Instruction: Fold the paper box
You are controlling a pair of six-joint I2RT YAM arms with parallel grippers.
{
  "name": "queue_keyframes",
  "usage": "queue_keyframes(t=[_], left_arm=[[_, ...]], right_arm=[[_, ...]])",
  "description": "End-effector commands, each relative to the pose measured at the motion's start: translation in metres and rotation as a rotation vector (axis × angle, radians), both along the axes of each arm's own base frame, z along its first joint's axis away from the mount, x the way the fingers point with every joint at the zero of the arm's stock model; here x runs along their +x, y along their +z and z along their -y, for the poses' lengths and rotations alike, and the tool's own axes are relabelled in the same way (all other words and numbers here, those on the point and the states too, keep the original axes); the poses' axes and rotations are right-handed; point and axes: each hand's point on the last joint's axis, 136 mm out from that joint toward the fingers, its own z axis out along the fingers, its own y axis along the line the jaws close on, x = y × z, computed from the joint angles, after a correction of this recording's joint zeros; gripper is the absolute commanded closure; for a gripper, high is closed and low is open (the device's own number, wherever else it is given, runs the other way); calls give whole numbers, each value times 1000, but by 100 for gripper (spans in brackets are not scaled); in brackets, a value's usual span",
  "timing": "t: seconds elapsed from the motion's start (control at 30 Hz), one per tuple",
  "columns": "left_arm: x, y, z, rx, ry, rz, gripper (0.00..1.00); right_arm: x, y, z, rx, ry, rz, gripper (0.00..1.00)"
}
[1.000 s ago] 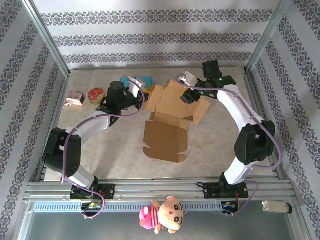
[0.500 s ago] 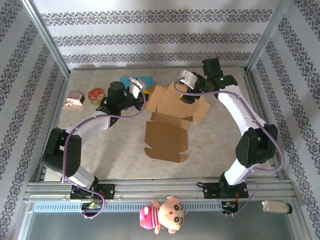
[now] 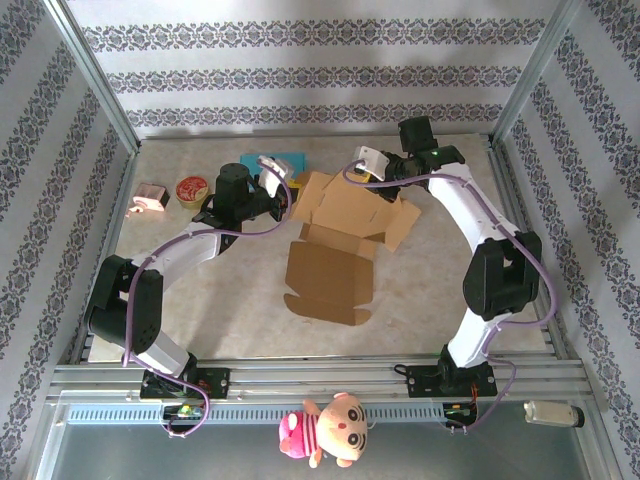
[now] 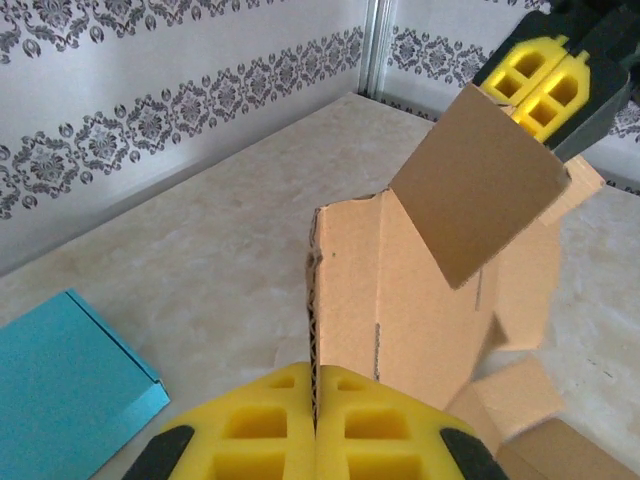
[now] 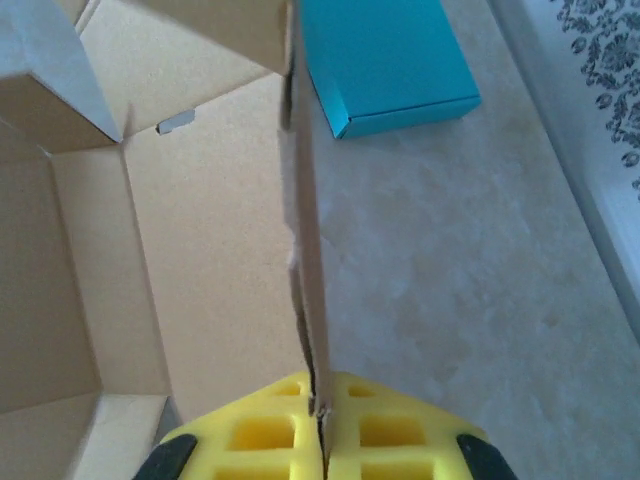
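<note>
1. The paper box [image 3: 335,235] lies near the middle of the table [image 3: 200,300]. It is mostly unfolded: a flat panel reaches toward 6 o'clock, and the half-raised walls and flaps sit toward 12 o'clock.
2. The left fingers [image 4: 260,430] are pressed together on the top edge of an upright wall at the box's 10 o'clock corner. The corrugated edge runs straight into the seam between the yellow pads.
3. The right fingers [image 5: 255,435] are likewise closed, pinching a thin panel edge-on at the box's 1 o'clock side. The box's open inside lies at their 9 o'clock.
4. From the left wrist, a loose flap tilts up toward 1 o'clock, and the other arm's yellow pads sit just behind it.
5. A teal box [image 3: 283,160] lies flat at 11 o'clock of the cardboard, near it but apart from it.
6. Handling:
   - The cardboard looks light and stiff across its panels, but it should hinge readily along the scored creases.
   - It will likely slide on the smooth table if pushed from one side alone.
7. Where to hold:
   - Edges near a crease seem best, with one arm anchoring a wall while the other swings a flap.
   - Pinching mid-panel risks buckling the board, and a hard pull could tear the slotted tabs.
</note>
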Motion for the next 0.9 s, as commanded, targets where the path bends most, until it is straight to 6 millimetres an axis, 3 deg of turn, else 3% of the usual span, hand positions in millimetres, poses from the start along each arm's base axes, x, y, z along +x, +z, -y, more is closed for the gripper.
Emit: queue_keyframes(t=[0.0, 0.1, 0.2, 0.3, 0.47, 0.67, 0.87], left_arm=[[4, 12, -15, 4, 95, 30, 64], [-2, 31, -41, -67, 264, -46, 34], [-20, 44, -70, -230, 469, -252, 32], [-45, 40, -74, -433, 552, -514, 42], [-60, 25, -48, -714, 506, -827, 63], [-39, 30, -30, -780, 464, -870, 75], [-7, 9, -17, -772, 507, -920, 85]], right_arm=[[-7, 34, -10, 1, -6, 81, 100], [-7, 46, -14, -119, -53, 225, 100], [2, 58, -19, -222, -136, 463, 100], [8, 48, -22, -348, -167, 615, 100], [17, 17, -33, -497, -176, 772, 100], [25, -3, -50, -537, -217, 881, 100], [24, -2, -62, -515, -211, 914, 100]])
